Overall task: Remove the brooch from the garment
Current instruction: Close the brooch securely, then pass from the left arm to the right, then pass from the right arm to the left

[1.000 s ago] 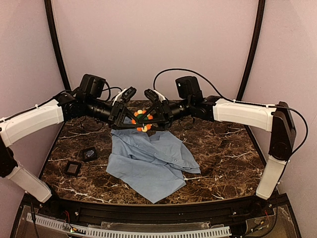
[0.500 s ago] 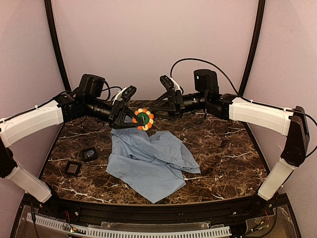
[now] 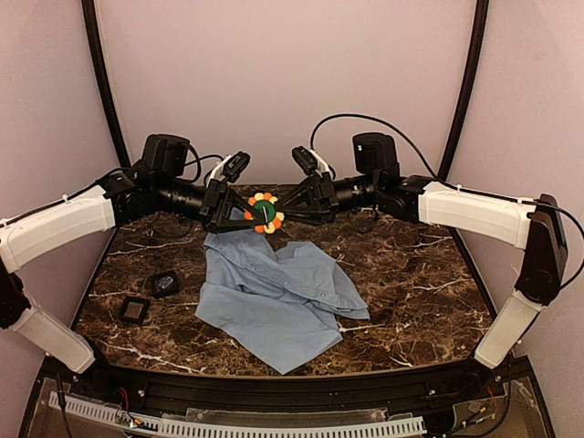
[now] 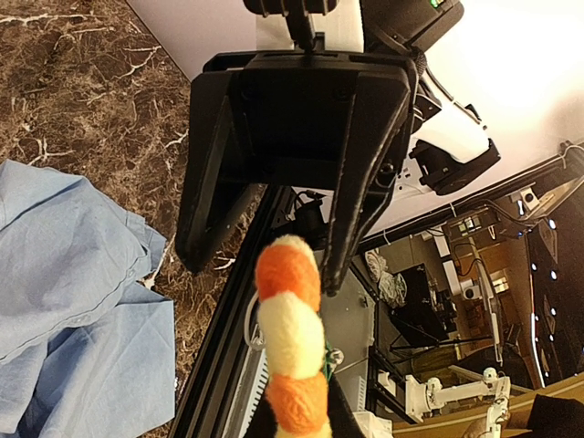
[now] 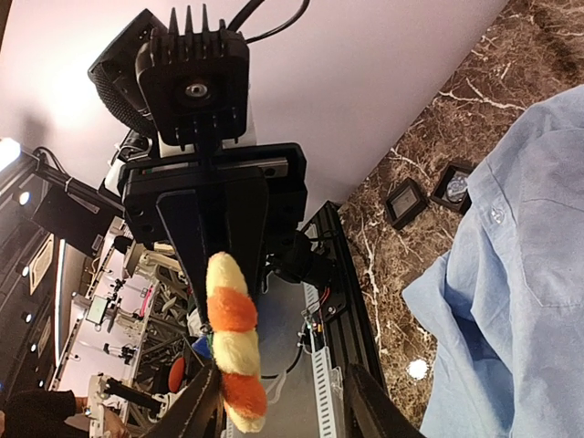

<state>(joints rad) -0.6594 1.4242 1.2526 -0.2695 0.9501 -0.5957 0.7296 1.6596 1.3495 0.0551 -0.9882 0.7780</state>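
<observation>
Table point(image 3: 411, 283): dark brown marble pattern with white veins.
Garment point(image 3: 274, 301): light blue, rumpled, lying directly on the table around its middle, one corner pointing to the near edge.
Upper pad point(image 3: 165, 283): small black square, flat on the table, left of the garment, near its edge but apart.
Lower pad point(image 3: 134, 310): same kind, further left of the garment, slightly nearer the front.

Robotics lab: marble table point(image 3: 411, 301), rigs point(image 4: 447, 392) beyond
</observation>
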